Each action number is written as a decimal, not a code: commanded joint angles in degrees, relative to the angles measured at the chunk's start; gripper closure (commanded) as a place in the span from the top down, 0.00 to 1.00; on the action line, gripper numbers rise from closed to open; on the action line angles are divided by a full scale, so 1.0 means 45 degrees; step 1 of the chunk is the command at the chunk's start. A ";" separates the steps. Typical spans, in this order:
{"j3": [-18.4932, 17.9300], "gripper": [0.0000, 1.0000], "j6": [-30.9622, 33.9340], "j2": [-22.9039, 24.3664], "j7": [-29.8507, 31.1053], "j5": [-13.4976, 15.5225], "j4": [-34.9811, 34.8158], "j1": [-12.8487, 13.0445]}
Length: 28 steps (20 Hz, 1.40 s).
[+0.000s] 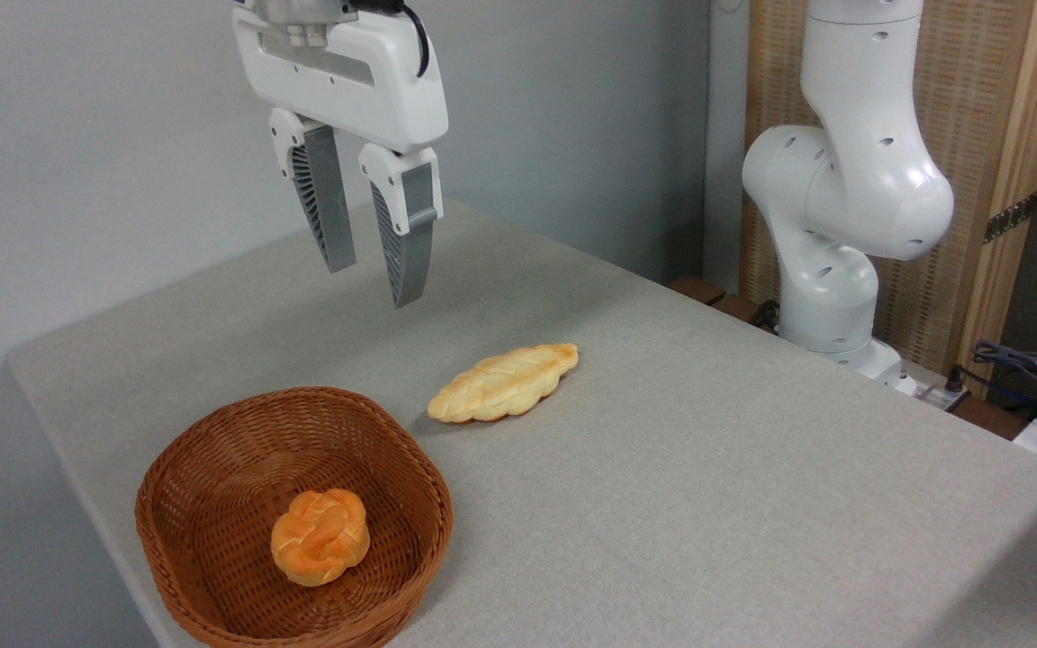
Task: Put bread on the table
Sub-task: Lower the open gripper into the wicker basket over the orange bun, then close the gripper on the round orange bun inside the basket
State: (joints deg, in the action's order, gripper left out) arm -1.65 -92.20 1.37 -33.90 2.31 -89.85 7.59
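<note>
One bread point(320, 536) sitting lower left of frame, inside wicker basket point(212, 504), not yet on surface point(707, 468). Tool point(373, 261) hanging upper left of centre, fingers apart, gripping nothing. Bread lying below tool, toward bottom edge; bun roundish, no clear long axis. Braided loaf point(502, 383) resting at centre, on surface. Arm base point(834, 297) standing upper right. No readable writing showing.

table point(752, 504) | on it: wicker basket point(167, 504), braided loaf point(502, 383)
</note>
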 commanded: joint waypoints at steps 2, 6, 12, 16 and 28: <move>-0.0259 1.00 0.0566 0.0165 -0.0143 0.0092 0.0162 0.0111; -0.0259 1.00 0.0546 0.0223 -0.0240 0.0092 0.0142 0.0130; -0.0279 1.00 -0.1830 0.0340 -0.0318 0.0092 -0.1065 0.0130; -0.0279 1.00 -0.4018 0.0302 -0.0299 0.0111 -0.2043 0.0130; -0.0259 1.00 -0.9355 -0.1279 -0.2330 -0.0084 -0.4956 0.0267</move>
State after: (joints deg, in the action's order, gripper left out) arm -2.01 -131.06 -3.16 -42.83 2.31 -111.34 8.07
